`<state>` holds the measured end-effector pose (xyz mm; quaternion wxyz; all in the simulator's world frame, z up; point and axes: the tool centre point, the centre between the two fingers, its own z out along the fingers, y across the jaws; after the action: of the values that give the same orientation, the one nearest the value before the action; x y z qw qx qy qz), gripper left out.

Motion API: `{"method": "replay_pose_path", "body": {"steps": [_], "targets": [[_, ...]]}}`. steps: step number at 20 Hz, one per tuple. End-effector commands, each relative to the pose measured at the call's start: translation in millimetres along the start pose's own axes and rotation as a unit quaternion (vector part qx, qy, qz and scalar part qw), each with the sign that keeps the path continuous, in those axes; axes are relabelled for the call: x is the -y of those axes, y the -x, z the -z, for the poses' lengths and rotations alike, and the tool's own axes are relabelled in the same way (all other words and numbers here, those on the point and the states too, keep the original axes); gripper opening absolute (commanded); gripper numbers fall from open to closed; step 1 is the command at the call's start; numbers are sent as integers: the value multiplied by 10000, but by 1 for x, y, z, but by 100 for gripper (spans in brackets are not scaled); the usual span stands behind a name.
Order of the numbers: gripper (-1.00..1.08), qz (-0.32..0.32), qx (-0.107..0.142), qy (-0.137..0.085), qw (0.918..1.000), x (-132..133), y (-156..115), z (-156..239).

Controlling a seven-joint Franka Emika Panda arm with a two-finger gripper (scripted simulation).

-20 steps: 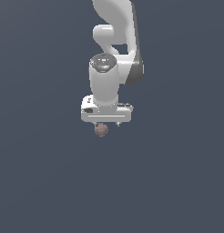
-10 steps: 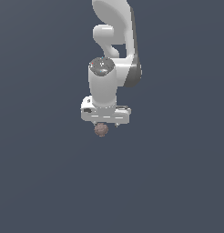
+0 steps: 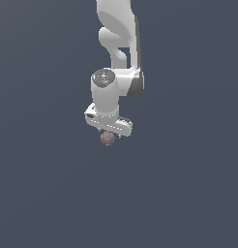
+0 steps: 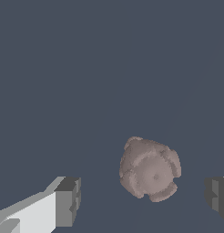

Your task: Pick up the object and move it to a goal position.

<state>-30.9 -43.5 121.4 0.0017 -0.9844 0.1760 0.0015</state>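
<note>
The object (image 3: 107, 138) is a small lumpy brownish-pink blob lying on the flat dark grey ground. It sits just below the white gripper (image 3: 110, 131) in the exterior view. In the wrist view the object (image 4: 150, 169) lies between the two grey fingertips (image 4: 68, 202), nearer to one of them, and touches neither. The gripper (image 4: 143, 200) is open, its jaws wide apart on either side of the blob and holding nothing. The hand is turned at a slant over the object.
The white arm (image 3: 118, 34) comes down from the top of the exterior view. Flat dark grey ground (image 3: 188, 193) surrounds the object, and no other item shows in either view.
The gripper has come down a little toward the object and turned about its wrist, so the hand now sits slanted. The object has not moved.
</note>
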Motion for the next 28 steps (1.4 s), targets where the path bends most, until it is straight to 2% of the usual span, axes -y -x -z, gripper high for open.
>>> {"method": "replay_pose_path", "body": {"steps": [1,7,12,21,28], "targets": [[100,-367,-4,0,9993,-7,5,-9],[100,-994,-12,5,9950,-19,13,-24],[100,-1278,-18,10,9918,-24,17,-30],[100,-1324,-17,12,9912,-26,18,-37],[100,-1342,-19,13,9909,-26,19,-68]]}}
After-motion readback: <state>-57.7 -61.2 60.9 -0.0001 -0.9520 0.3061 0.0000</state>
